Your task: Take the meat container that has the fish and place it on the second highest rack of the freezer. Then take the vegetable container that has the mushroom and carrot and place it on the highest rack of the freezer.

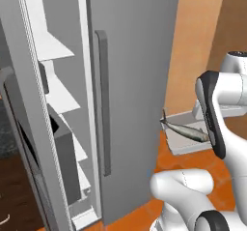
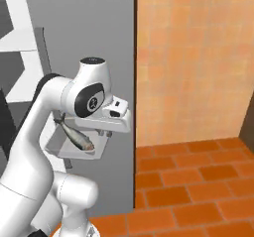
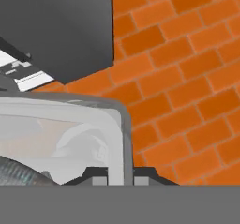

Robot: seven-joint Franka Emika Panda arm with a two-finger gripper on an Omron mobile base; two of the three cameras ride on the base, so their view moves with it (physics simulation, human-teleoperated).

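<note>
The meat container (image 1: 190, 147), a shallow pale grey tray, hangs in the air to the right of the fridge with the silvery fish (image 1: 187, 130) lying in it. My gripper (image 2: 104, 133) is shut on the tray's (image 2: 69, 153) right rim, and the fish (image 2: 78, 136) lies just left of it. In the hand view the gripper (image 3: 119, 180) pinches the tray's rim (image 3: 123, 129). The freezer (image 1: 58, 104) stands open at the left; its stacked white shelves (image 1: 53, 46) run off the frame's top, so I cannot tell which rack is highest. The vegetable container is out of view.
The fridge's closed grey door (image 1: 130, 80) with its long handle (image 1: 102, 104) stands between the tray and the open freezer. The freezer door (image 1: 21, 138) with a dark bin (image 1: 66, 160) hangs open at the far left. An orange tiled wall (image 2: 193, 57) rises to the right.
</note>
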